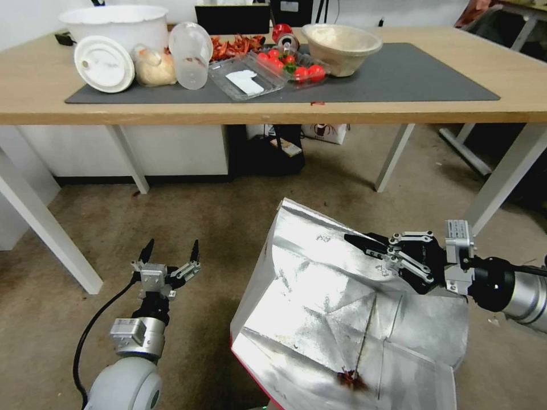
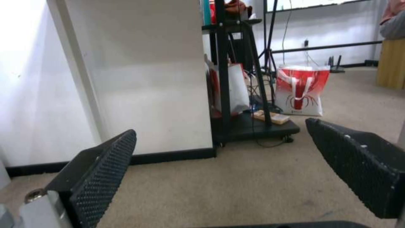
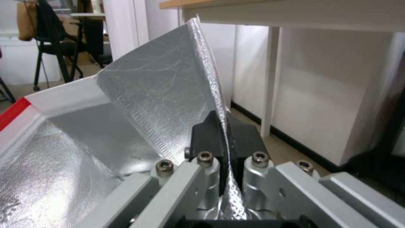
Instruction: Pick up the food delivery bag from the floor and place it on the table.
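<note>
Right gripper (image 1: 356,242) is pinching the top edge of the food delivery bag (image 1: 319,296); in the right wrist view the foil wall of the bag (image 3: 169,95) runs between the two black pads (image 3: 207,136), which are pressed onto it from both sides. Bag is open, silver foil lining facing up, red side panel showing at its lower left edge, a small dark red scrap lying inside on the foil. It sits low over the floor (image 1: 228,216), in front of the table's (image 1: 171,111) near edge, right of centre; can't tell if its base is touching the carpet or just lifted off. Left gripper (image 1: 171,253) hangs above the floor to the left of the bag, well apart from it, fingers spread wide and holding nothing; the left wrist view shows both ribbed pads (image 2: 101,177) far apart with bare carpet (image 2: 236,183) between them. Table carries a dark grey mat (image 1: 410,74) with a white tub (image 1: 119,23), a white lid (image 1: 103,64), a clear cup (image 1: 191,54), a clear tray with tomatoes (image 1: 290,65) and a beige bowl (image 1: 342,45). A small red-and-white bag (image 2: 302,90) stands on the carpet beyond a black stand (image 2: 236,79) under the table's far side.
</note>
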Motion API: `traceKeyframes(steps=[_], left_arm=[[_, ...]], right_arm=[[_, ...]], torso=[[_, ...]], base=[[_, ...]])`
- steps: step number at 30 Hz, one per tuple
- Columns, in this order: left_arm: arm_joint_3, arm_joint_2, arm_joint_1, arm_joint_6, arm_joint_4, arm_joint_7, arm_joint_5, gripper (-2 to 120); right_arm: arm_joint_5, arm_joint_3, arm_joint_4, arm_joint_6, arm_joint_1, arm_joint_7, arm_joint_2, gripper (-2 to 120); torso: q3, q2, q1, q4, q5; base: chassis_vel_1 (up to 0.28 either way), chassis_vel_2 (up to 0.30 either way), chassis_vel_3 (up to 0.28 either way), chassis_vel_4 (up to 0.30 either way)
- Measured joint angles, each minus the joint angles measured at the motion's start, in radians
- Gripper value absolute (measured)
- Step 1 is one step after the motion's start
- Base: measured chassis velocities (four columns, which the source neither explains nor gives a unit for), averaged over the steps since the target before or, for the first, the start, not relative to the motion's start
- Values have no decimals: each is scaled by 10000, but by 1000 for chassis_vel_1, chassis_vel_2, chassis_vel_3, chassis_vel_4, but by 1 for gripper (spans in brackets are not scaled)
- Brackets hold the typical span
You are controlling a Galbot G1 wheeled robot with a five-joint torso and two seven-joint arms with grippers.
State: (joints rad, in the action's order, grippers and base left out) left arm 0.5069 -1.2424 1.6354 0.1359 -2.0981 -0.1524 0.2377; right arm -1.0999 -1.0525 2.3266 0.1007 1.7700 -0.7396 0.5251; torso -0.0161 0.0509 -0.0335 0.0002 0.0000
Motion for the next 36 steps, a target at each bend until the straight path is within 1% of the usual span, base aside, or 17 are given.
traceKeyframes(steps=[2,3,6,8,10,13,15,16,19,20,22,24,31,33,36], left_arm=[[12,10,17,-72,-2,-34,-1,100],[12,10,17,-72,-2,-34,-1,100],[-18,14,95,-190,-14,-157,-52,100],[-27,14,111,-206,-29,-157,-64,100],[-71,4,150,-266,-92,-156,-95,100],[-86,1,159,-297,-125,-156,-102,100],[-98,-1,172,-332,-168,-169,-115,100],[-98,-1,172,-332,-168,-169,-115,100],[-88,-2,195,-341,-212,-210,-129,100],[-88,-2,195,-341,-212,-210,-129,100],[-79,-3,241,-401,-311,-245,-144,100],[-77,-2,254,-419,-332,-255,-146,100],[-74,-29,407,-513,-480,-474,-252,100],[-75,-33,416,-535,-511,-500,-253,100],[-75,-61,433,-574,-552,-539,-256,100]], right_arm=[[-7,-36,-50,-2,4,-107,-8,0],[-7,-36,-50,-2,4,-107,-8,0],[-49,-89,-64,3,0,-214,-3,0],[-57,-95,-64,6,0,-238,6,0],[-74,-133,-71,13,8,-344,35,0],[-85,-155,-74,18,16,-356,36,0],[-101,-206,-81,22,17,-360,28,0],[-101,-206,-81,22,17,-360,28,0],[-99,-241,-86,22,17,-363,16,0],[-99,-241,-86,22,17,-363,16,0],[-89,-253,-114,22,17,-376,-2,0],[-88,-255,-124,22,13,-384,-5,0],[-91,-324,-244,44,21,-743,9,0],[-98,-349,-260,47,19,-761,-3,0],[-152,-401,-283,66,9,-807,-27,0]], torso=[[-98,97,0,-1,0],[-98,97,0,-1,0],[-294,304,-9,0,-2],[-327,340,-14,0,-1],[-444,471,-34,0,-1],[-492,521,-39,0,0],[-610,670,-66,-1,0],[-610,670,-66,-1,0],[-748,823,-88,0,0],[-748,823,-88,0,0],[-862,956,-104,-1,0],[-896,997,-111,0,0],[-1167,1335,-180,0,0],[-1205,1378,-186,0,0],[-1329,1533,-219,-1,-1]], base=[[0,0,0,0],[0,0,0,0],[0,0,0,0],[0,0,0,0],[0,0,0,0],[0,0,0,0],[0,0,0,0],[0,0,0,0],[0,0,0,0],[0,0,0,0],[0,0,0,0],[0,0,0,0],[0,0,0,0],[0,0,0,0],[0,0,0,0]])
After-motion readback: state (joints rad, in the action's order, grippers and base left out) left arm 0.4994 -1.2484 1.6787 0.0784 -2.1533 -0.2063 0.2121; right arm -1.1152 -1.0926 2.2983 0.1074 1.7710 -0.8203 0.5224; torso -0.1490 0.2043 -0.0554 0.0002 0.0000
